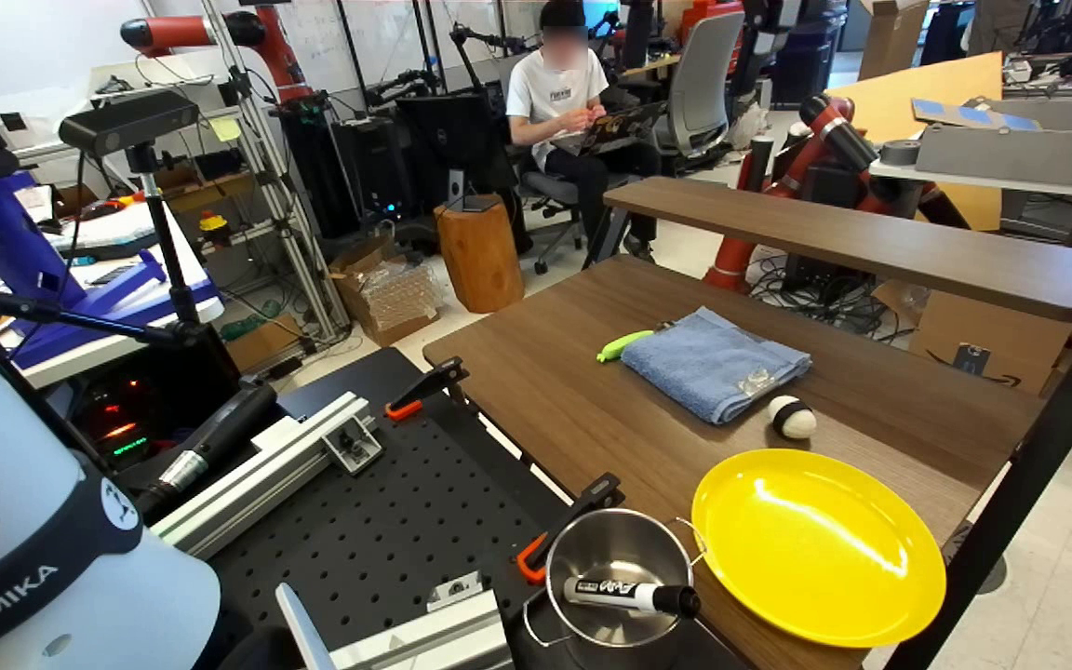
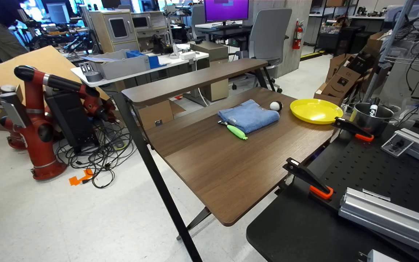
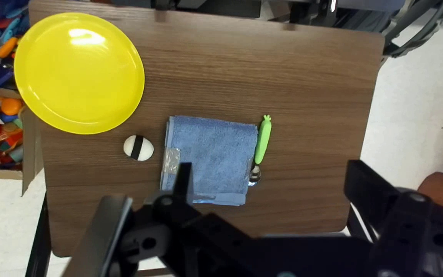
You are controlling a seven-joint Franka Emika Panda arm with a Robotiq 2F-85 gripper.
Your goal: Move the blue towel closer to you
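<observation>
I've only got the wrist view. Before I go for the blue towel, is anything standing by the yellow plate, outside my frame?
Observer: Yes, in both exterior views a metal pot stands beside the yellow plate.

Operator: Anything in it?

Observer: A marker leans inside, black end up.

Operator: Thanks, then I'll try to keep the blue towel well away from that side.

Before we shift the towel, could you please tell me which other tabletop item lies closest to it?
The green-handled utensil, right alongside the blue towel in the wrist view; the black-banded white piece and yellow plate sit farther off.
</observation>
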